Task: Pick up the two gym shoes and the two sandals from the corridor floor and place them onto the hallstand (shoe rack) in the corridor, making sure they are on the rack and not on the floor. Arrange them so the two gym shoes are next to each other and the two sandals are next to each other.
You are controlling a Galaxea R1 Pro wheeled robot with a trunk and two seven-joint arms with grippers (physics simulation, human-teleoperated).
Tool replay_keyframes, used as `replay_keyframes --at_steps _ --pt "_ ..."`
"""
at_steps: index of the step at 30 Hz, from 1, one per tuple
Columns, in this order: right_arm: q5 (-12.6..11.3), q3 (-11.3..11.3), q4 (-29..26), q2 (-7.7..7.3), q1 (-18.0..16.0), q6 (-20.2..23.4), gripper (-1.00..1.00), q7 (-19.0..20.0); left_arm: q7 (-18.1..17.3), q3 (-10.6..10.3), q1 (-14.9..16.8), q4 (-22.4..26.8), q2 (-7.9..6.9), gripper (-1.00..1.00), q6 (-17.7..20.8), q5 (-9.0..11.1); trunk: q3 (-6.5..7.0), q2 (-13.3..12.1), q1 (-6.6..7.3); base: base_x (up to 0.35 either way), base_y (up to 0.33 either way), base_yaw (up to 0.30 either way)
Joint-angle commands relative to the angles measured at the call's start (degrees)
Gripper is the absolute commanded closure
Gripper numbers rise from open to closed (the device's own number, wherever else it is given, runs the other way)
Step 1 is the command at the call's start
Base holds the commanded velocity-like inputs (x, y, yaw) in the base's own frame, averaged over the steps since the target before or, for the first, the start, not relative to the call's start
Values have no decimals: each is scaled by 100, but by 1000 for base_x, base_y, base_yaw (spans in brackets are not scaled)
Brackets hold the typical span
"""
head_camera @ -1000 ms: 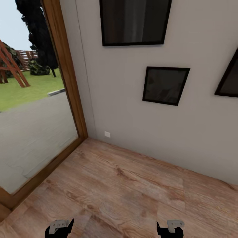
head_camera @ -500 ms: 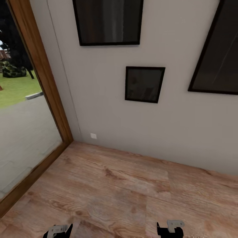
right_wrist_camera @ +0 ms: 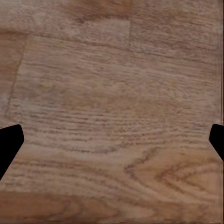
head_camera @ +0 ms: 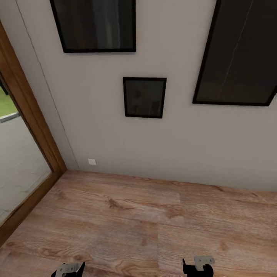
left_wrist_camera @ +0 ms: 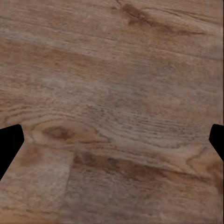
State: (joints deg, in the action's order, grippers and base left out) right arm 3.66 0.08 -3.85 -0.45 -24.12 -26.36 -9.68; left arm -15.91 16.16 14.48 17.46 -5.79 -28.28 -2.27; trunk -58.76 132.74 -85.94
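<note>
Corridor floor (head_camera: pixel 127 215) lies beneath both end effectors; wall (head_camera: pixel 173 142) with three frames ahead, doorway (head_camera: pixel 19 161) beyond the left end effector (head_camera: pixel 68 269).

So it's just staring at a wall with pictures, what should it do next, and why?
Probably turn onward to look for the shoes. The head view shows bare corridor floor, framed pictures on the wall and a glass door at the left. Both end effectors, left and right, hang open over bare planks.

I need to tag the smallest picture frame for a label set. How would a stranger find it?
Start at the pale wall above the wood floor. Three dark, black-framed pictures hang there; take the small picture, lowest of them, between the upper-left picture and the large right picture. It is by far the smallest.
</note>
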Motion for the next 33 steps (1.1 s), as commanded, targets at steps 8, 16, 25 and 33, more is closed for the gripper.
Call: replay_keyframes --at_steps 8,16,25,33 --pt "39 0 0 -3 -5 -10 -100 -35 -43 45 2 0 24 -100 -12 -27 -19 2 1 0 0 -300" --pt "32 -2 -1 -7 -5 -11 -100 -40 -43 45 2 2 25 -100 -15 -27 -36 2 1 0 0 -300" --pt "30 0 -2 0 -5 -10 -100 -42 -43 45 2 3 26 -100 -12 -28 -56 2 1 10 15 -300" --pt "30 0 -2 -1 -5 -10 -100 -41 -43 45 2 3 26 -100 -17 -28 -73 2 1 90 201 -300"
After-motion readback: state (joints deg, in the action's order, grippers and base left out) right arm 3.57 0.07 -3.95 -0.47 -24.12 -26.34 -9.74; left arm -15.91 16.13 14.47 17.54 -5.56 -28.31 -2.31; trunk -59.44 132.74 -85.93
